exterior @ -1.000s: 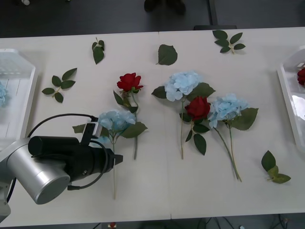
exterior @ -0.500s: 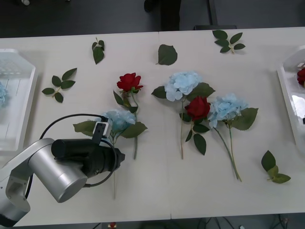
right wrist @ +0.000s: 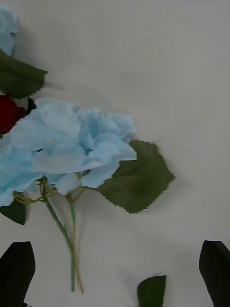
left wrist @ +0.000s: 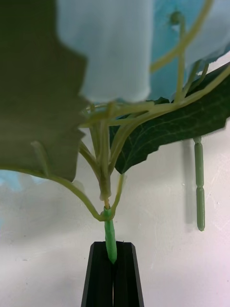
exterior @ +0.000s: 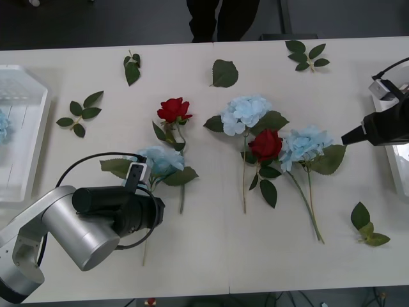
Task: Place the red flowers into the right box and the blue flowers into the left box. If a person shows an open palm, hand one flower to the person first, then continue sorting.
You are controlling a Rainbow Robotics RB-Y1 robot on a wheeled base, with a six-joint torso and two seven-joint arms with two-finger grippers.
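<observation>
My left gripper (exterior: 161,208) (left wrist: 112,254) is shut on the thin green stem of a blue flower (exterior: 158,160) (left wrist: 110,48) at the table's left-centre, just below its leaves. Two more blue flowers (exterior: 244,110) (exterior: 305,142) lie in the middle, with a red flower (exterior: 265,144) between them and another red flower (exterior: 174,110) further left. My right gripper (exterior: 346,137) (right wrist: 117,245) hangs open beside the rightmost blue flower (right wrist: 72,144), just left of the right box (exterior: 396,173). The left box (exterior: 25,147) holds one blue flower (exterior: 3,125).
Loose green leaf sprigs lie around the table: at the left (exterior: 80,115), along the far edge (exterior: 132,67) (exterior: 223,73) (exterior: 307,54), and at the near right (exterior: 367,227). My left arm's silver body covers the near left corner.
My left arm has moved in along the stem, and the blue flower's stem has shifted slightly. My right arm has come into view from the right, reaching over the right box.
</observation>
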